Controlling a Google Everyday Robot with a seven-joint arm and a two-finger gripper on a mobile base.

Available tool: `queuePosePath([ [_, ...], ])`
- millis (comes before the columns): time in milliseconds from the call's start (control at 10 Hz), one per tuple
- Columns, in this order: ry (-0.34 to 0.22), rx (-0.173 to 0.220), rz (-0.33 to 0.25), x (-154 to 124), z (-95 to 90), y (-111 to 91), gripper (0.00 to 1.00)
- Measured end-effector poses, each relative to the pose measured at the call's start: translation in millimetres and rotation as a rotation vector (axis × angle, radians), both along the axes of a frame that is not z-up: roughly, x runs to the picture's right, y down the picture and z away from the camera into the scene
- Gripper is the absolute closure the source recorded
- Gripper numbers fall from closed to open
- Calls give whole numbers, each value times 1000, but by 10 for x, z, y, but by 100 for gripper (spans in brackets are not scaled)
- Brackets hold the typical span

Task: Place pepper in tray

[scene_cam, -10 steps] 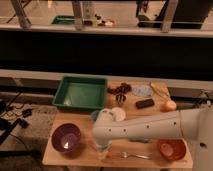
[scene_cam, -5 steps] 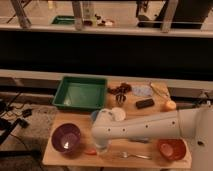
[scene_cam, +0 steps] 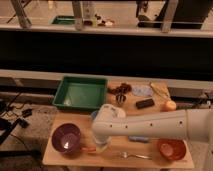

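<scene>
The pepper [scene_cam: 88, 149] is a slim orange-red shape held in my gripper just above the wooden table, just right of the purple bowl [scene_cam: 66, 138]. The green tray [scene_cam: 80, 94] sits at the table's back left and looks empty. My white arm reaches in from the right across the table's middle. My gripper [scene_cam: 100, 143] hangs down from the wrist, holding the pepper's right end, close to the table top. The wrist hides most of the gripper.
An orange bowl [scene_cam: 171, 149] stands at the front right, with a fork [scene_cam: 134, 155] to its left. A round orange fruit [scene_cam: 171, 105], a black object [scene_cam: 145, 103], a dark bunch [scene_cam: 120, 91] and a pale packet [scene_cam: 141, 91] lie at the back right.
The arm has hardly moved. The gripper is lifting the pepper next to the purple bowl.
</scene>
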State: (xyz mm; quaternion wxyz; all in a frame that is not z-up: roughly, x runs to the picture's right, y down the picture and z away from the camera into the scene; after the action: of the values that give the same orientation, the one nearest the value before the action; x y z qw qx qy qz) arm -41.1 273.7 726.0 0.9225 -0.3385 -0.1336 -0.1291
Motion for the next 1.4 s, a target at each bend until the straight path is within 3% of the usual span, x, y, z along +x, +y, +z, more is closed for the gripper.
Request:
queuePosePath([
  [400,-34,56,-19,-155,-379,-597,82],
  [800,-134,99,-64,-731,-504,-872,82],
  [1100,-192,144,-126,-1321,-291,-1162,82],
  [1200,-206,154,-157,-1521,-144,-1292,82],
  [1400,-202,139,-189,-1688,249,-1511,82],
])
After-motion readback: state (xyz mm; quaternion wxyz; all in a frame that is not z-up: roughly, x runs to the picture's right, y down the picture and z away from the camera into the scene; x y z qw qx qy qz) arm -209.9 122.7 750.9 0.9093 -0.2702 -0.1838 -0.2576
